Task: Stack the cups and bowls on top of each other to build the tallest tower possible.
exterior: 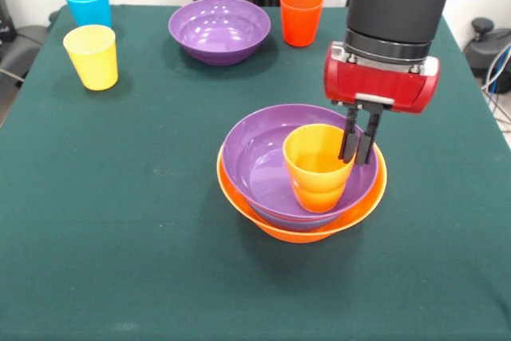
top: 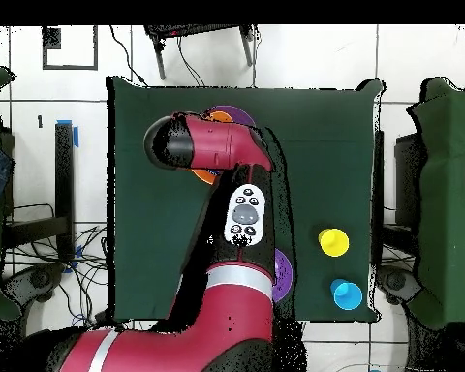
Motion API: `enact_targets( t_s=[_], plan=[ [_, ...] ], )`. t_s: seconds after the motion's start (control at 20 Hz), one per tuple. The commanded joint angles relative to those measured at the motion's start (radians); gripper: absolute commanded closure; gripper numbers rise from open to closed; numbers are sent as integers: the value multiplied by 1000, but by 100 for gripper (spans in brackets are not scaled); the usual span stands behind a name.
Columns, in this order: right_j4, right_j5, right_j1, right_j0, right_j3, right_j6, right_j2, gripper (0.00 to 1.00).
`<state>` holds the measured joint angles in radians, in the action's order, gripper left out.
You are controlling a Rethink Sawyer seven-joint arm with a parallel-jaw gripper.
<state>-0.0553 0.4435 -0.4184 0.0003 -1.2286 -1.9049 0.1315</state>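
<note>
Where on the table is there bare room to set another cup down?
Bare cloth fills the whole near strip in front of the tower, and the stretch between the yellow cup and the tower. It is crowded along the far edge: blue cup, purple bowl, red-orange cup.

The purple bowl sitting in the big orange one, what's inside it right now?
An orange cup stands upright inside the purple bowl, which nests in the orange bowl. The gripper straddles the cup's rim. The cup's base hides part of the bowl's floor.

No readable text, labels or brands anywhere in either view.
</note>
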Motion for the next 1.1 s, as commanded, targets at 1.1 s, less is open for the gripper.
enact_targets(
  t_s=[1.1],
  plan=[
    [-16, 43, 46, -33, -55, -103, -88, 100]
  ],
)
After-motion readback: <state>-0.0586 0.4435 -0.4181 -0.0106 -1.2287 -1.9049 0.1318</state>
